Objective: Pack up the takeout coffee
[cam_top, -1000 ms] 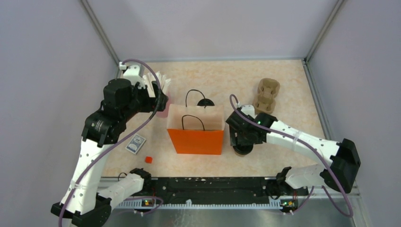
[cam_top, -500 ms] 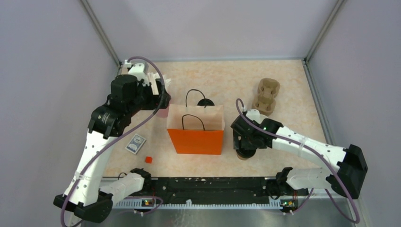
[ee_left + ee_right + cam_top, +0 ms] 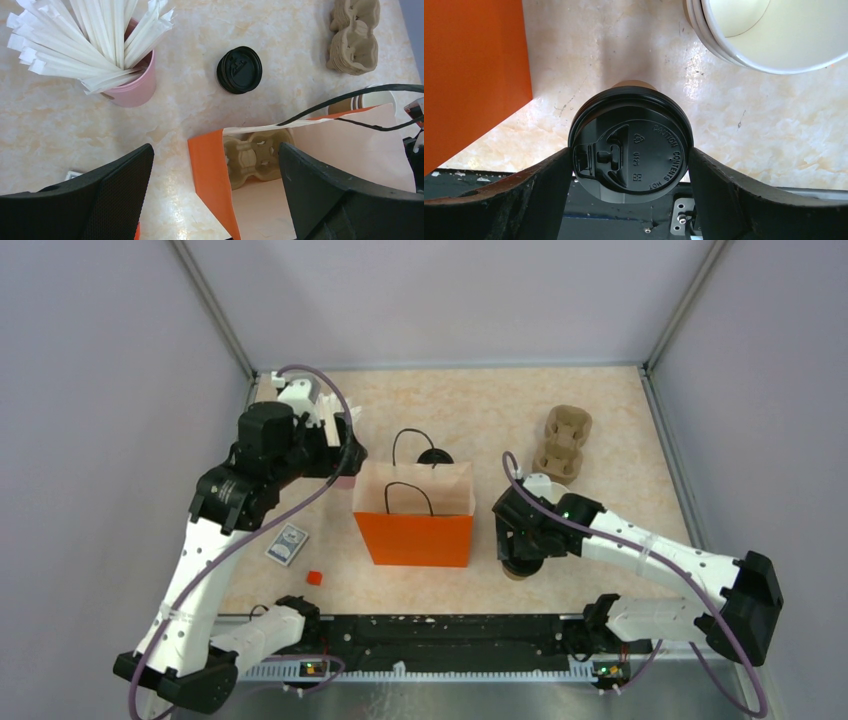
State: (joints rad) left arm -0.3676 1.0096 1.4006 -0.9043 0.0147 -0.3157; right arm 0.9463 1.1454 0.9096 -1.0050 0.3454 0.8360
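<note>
Gripping the takeout coffee (image 3: 630,142) by its black lid with the right gripper (image 3: 630,155), fingers (image 3: 524,200) pressed to both sides of the rim, likely for a straight lift. Apparently standing on the bench (image 3: 774,125) just right of the orange bag (image 3: 420,540), near the stack of lidless cups (image 3: 784,40). Holding the left gripper (image 3: 216,150) wide apart and empty over the bag's left edge, perhaps to steady it for loading beside the cardboard carrier (image 3: 255,155) inside.

Both arms were the same build: the left arm (image 3: 195,560) and right arm (image 3: 650,545) had white shells with chunky black joints. A purple cable (image 3: 305,368) looped along each one. The left fingers (image 3: 100,195) were matte black with a fine mesh texture, and the right fingers (image 3: 499,200) were black, broad and smooth.
</note>
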